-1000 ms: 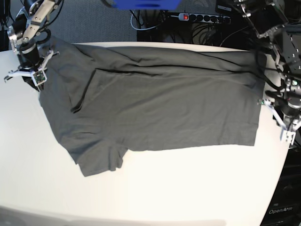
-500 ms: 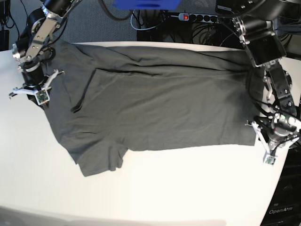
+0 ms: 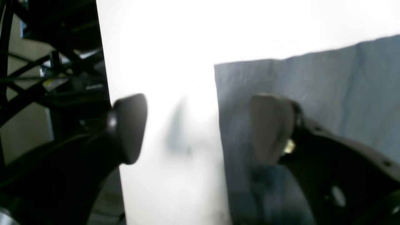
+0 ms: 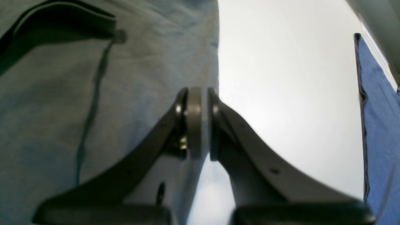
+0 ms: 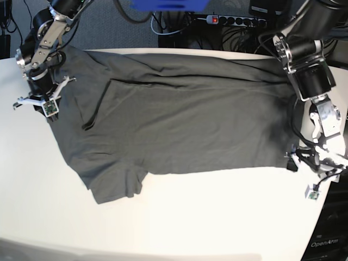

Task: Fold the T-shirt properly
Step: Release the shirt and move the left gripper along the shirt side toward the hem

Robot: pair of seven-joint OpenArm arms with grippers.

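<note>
While one T-shirt (image 5: 179,114) lies flat, two grippers: left gripper (image 3: 200,128) open-jawed, right gripper (image 4: 198,122) closed.

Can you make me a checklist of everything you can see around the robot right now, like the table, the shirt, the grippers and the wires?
Surface: white table, bare in front of the shirt.
Job's things: dark grey T-shirt spread flat, top part already folded over, one sleeve sticking out at the front.
Clutter: a blue cloth on the table, off to the side of the shirt.
Grippers: left gripper open over the shirt's bottom corner, one finger above cloth, the other above table; holds nothing. Right gripper shut at the shirt's edge; no cloth is pinched.
Cables: black wires and a power strip with a red switch behind the table.
Surroundings: something blue at the back, grey floor, a dark box marked OpenArm.
</note>
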